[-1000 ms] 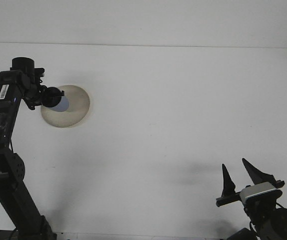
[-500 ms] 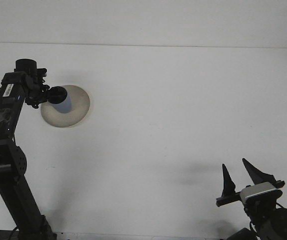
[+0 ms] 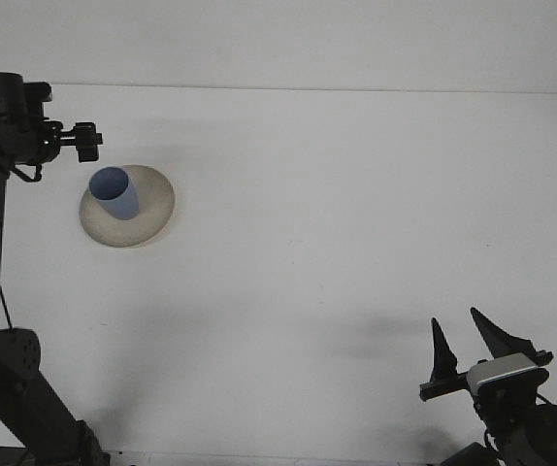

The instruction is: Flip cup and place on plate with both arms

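The blue cup (image 3: pixel 114 193) stands on the beige plate (image 3: pixel 152 214) at the far left of the white surface (image 3: pixel 356 214). The left tool (image 3: pixel 86 142) hangs just above it, holding nothing; its finger state is unclear. The right tool (image 3: pixel 465 346), near right, is spread open and empty.

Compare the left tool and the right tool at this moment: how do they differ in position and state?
The left tool is at the far left, raised near the cup on the plate; the right tool hovers in the near right corner, far from both. The right tool's fingers are spread open and point forward; whether the left tool's are open cannot be told. Both are black and hold nothing.
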